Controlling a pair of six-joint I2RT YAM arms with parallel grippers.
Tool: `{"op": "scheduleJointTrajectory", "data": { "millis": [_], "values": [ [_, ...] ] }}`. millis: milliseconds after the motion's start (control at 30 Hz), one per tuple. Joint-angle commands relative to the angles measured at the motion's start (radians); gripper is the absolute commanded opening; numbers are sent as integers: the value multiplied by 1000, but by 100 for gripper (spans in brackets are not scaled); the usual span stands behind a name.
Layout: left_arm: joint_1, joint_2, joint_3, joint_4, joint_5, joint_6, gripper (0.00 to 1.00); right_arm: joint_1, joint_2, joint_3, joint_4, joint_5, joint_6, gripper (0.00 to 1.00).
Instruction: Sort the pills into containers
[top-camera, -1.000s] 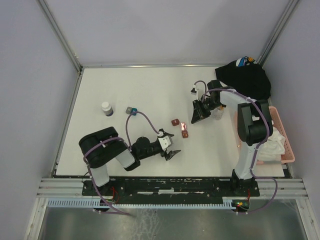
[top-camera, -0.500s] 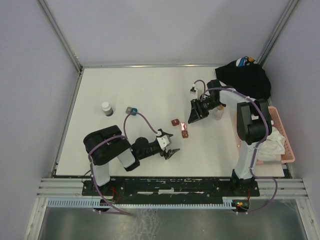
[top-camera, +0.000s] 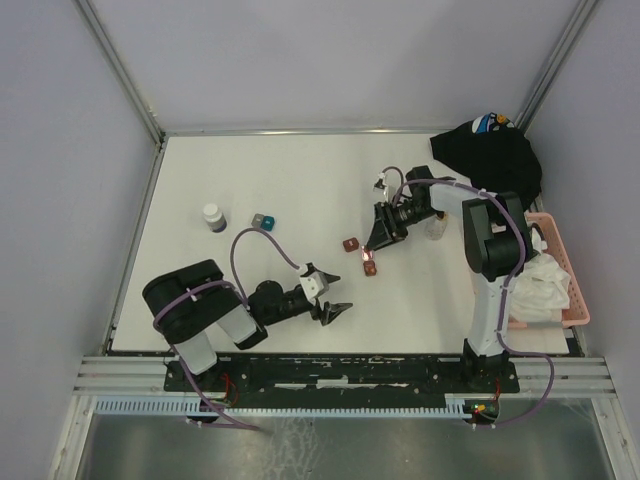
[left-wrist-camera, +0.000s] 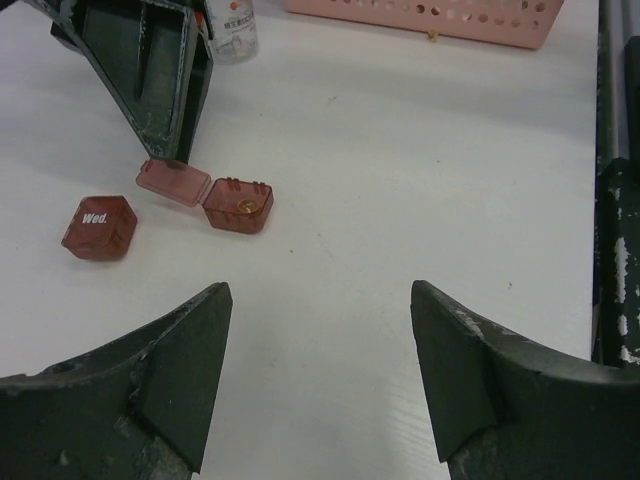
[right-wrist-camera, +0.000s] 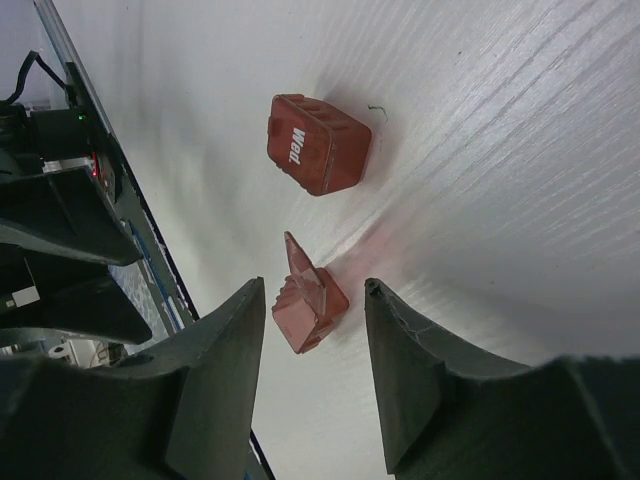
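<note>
— Where does the open dark-red square box (left-wrist-camera: 238, 205) lie from us?
— Directly under the right gripper (right-wrist-camera: 312, 290). Its jaws stand about half parted, 1 on each side of the box, and grip nothing. The lid (left-wrist-camera: 173, 183) is flipped toward the closed dark-red box marked "Wed." (left-wrist-camera: 98, 226), just beside.
— And the left gripper (left-wrist-camera: 320, 330)?
— Wide open, empty, well apart at the near edge. We judge the right arm nearer. The white tabletop (left-wrist-camera: 420, 150) leaves us room on the other sides.

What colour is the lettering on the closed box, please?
White; the box reads best in left wrist view.
</note>
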Motion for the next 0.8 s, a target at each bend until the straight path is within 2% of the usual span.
{"op": "scheduleJointTrajectory", "data": {
  "millis": [0, 267, 767],
  "values": [
    [-7, -48, -17, 37, 30, -63, 78, 10, 23, 18, 30, -63, 23, 52],
    [-10, -121, -37, -34, 33, -55, 77, 23, 60, 31, 20, -139, 24, 48],
    [-24, -234, -33, -157, 28, -46, 76, 23, 77, 40, 5, -170, 1, 32]
  ]
}}
